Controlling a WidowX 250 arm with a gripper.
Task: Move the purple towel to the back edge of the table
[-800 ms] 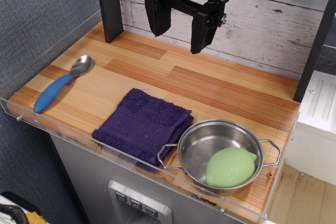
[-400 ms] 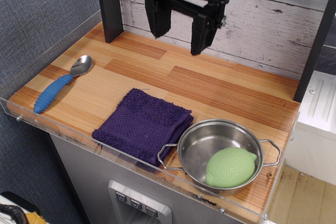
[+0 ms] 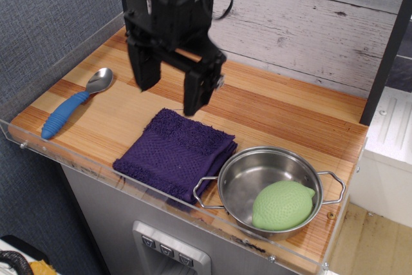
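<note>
The purple towel (image 3: 175, 152), a dark folded terry cloth, lies flat near the front edge of the wood-plank table (image 3: 270, 111), its right corner touching the steel pan's handle. My black gripper (image 3: 170, 100) hangs open and empty above the towel's back edge, its two fingers spread wide apart, one finger (image 3: 147, 72) to the left and the other (image 3: 196, 93) just over the towel's back corner. It does not touch the cloth.
A steel pan (image 3: 267, 185) holding a green lemon-shaped object (image 3: 282, 204) sits at the front right. A blue-handled spoon (image 3: 74, 104) lies at the left. A black post (image 3: 135, 8) stands at the back left; the whitewashed wall (image 3: 309, 24) bounds the back.
The gripper has moved from high at the back wall down, forward and to the left, to just above the towel's back edge. It stays open. The towel, pan and spoon have not moved.
</note>
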